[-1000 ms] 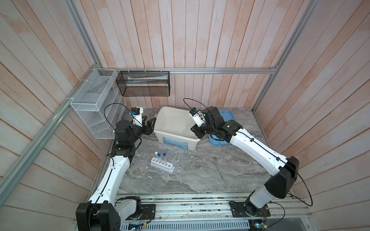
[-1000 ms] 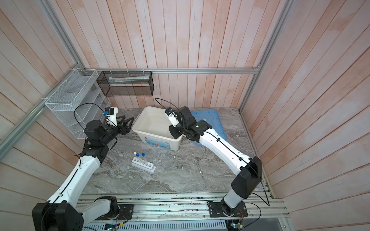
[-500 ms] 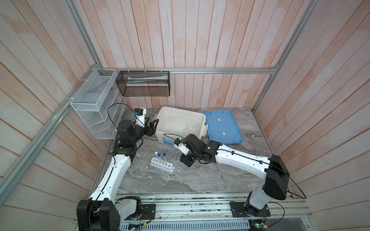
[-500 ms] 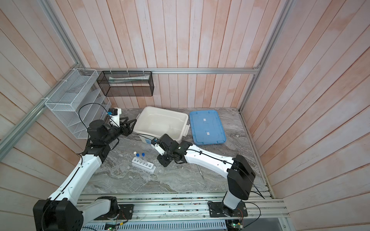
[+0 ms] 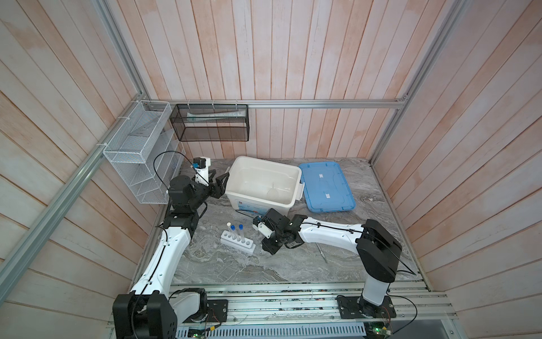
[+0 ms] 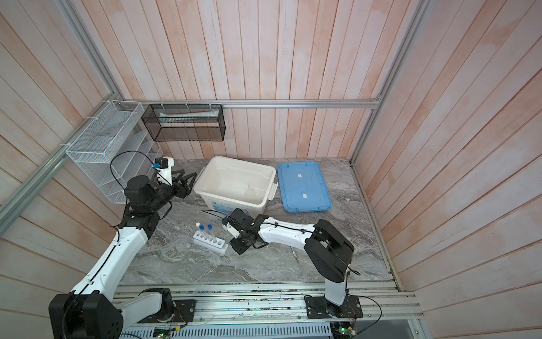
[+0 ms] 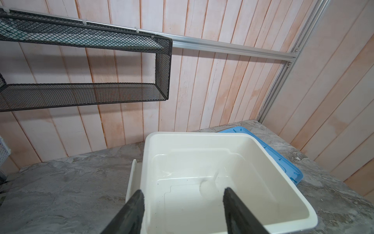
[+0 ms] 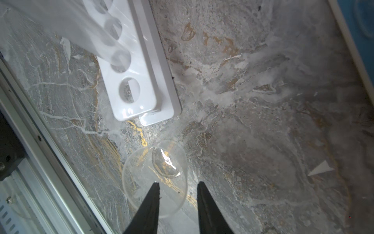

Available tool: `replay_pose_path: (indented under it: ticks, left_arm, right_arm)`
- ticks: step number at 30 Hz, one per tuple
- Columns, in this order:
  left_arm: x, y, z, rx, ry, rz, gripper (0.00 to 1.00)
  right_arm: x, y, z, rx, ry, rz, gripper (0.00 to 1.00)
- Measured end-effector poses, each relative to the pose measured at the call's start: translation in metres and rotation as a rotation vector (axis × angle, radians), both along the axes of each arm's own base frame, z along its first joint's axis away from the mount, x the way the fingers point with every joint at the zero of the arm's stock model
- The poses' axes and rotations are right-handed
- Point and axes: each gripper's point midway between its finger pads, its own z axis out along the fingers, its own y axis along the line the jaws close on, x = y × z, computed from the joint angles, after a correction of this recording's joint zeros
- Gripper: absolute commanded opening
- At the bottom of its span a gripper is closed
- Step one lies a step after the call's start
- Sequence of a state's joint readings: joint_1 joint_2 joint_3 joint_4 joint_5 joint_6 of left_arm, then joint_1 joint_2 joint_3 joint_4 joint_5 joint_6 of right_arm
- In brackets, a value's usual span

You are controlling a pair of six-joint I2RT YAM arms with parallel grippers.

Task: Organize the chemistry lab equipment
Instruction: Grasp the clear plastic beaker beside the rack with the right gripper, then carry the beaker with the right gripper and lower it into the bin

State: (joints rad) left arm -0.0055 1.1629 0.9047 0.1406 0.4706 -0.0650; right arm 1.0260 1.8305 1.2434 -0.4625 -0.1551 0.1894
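Right fingers are still part open at the little round flask, just off the bare end of the rack, bulb poking out past their tips toward it. Three tubes stand upright at the rack's other end. Left fingers hang open, well away from the rack.

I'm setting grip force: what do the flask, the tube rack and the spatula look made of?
The flask: clear glass or hard plastic, glossy; the table shows through under a sharp highlight. The rack: white moulded plastic, glossy, with small glints. The spatula: probably metal; thin and grey, too small to confirm.
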Motion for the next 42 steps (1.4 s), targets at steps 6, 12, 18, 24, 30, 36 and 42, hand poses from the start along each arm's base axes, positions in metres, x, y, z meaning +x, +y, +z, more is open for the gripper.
replay_pose_path:
  ticks: [6, 12, 18, 24, 30, 36, 42]
  left_arm:
    - [-0.002, -0.003, 0.000, -0.018, 0.006, -0.018, 0.64]
    - [-0.002, -0.005, -0.001, -0.024, 0.009, -0.028, 0.64]
    - [-0.004, -0.007, -0.001, -0.027, 0.010, -0.041, 0.64]
    - [-0.004, -0.007, -0.001, -0.028, 0.012, -0.046, 0.64]
    - [-0.004, -0.007, -0.001, -0.028, 0.013, -0.047, 0.64]
    - [-0.004, -0.008, -0.001, -0.025, 0.012, -0.047, 0.64]
    - [-0.003, -0.010, -0.009, -0.009, 0.029, -0.068, 0.64]
  right_arm:
    - [0.000, 0.000, -0.018, -0.025, 0.020, -0.008, 0.28]
    - [-0.001, -0.002, -0.028, -0.046, 0.034, -0.012, 0.18]
    - [-0.002, -0.003, -0.028, -0.052, 0.036, -0.009, 0.03]
    - [-0.003, -0.006, -0.019, -0.059, 0.041, 0.010, 0.00]
    - [0.001, -0.012, 0.023, -0.009, 0.025, 0.031, 0.00]
    - [0.016, -0.008, 0.095, 0.087, -0.042, 0.066, 0.00]
    - [0.045, -0.012, 0.156, 0.150, -0.128, 0.068, 0.00]
